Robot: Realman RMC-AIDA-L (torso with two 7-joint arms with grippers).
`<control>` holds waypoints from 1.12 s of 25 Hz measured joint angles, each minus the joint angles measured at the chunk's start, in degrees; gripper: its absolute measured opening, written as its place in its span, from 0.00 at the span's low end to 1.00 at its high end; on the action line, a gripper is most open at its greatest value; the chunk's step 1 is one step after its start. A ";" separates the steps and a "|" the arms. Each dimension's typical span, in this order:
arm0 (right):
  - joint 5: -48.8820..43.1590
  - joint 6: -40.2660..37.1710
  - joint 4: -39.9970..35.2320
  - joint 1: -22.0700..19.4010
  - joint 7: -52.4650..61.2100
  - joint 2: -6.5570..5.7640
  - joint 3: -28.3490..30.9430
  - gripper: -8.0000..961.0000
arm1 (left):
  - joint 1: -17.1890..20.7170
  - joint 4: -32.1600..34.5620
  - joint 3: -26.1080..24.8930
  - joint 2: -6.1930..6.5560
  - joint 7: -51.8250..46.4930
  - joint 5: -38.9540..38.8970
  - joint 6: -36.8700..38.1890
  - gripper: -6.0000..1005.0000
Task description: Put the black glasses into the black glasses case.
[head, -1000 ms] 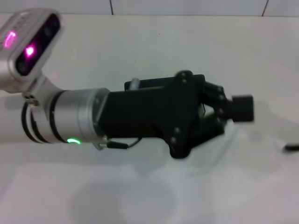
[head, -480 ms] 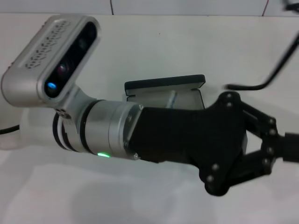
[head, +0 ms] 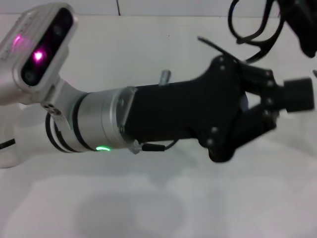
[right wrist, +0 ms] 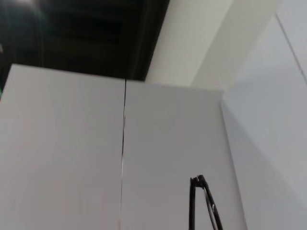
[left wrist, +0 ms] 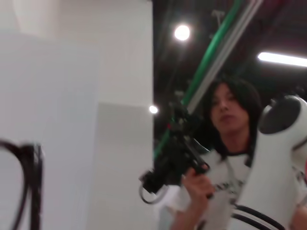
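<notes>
- Black glasses (head: 255, 27): thin dark frame with slim curved arms, raised at the upper right of the head view, above the white worktop (head: 148, 198).
- Right hand (head: 302, 25) at the upper right corner meets the frame; whether it is clenched, I cannot tell.
- Left hand (head: 292, 99) spans mid-frame, fingers nearly closed.
- Both wrist views catch only slivers of the frame.

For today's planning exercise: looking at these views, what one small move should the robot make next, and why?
Probably the left gripper should draw back toward the robot's left. Its arm stretches across the middle of the head view, hiding the black glasses case, while the black glasses hang high at the far right by the right gripper, with no clear path down.
</notes>
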 joint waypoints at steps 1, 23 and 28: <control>-0.01 0.69 0.02 -0.09 -0.18 0.00 -0.87 0.07 | 0.04 -0.48 -0.01 0.01 0.11 -0.89 -0.01 0.04; -0.69 7.17 -0.69 0.13 -1.76 -0.26 -8.34 0.07 | -0.50 -6.18 -0.31 0.11 -2.68 -7.81 -6.80 0.04; -0.86 8.00 -0.72 0.20 -1.77 -0.30 -9.00 0.07 | -0.35 -6.26 -0.33 0.11 -2.74 -8.38 -6.89 0.04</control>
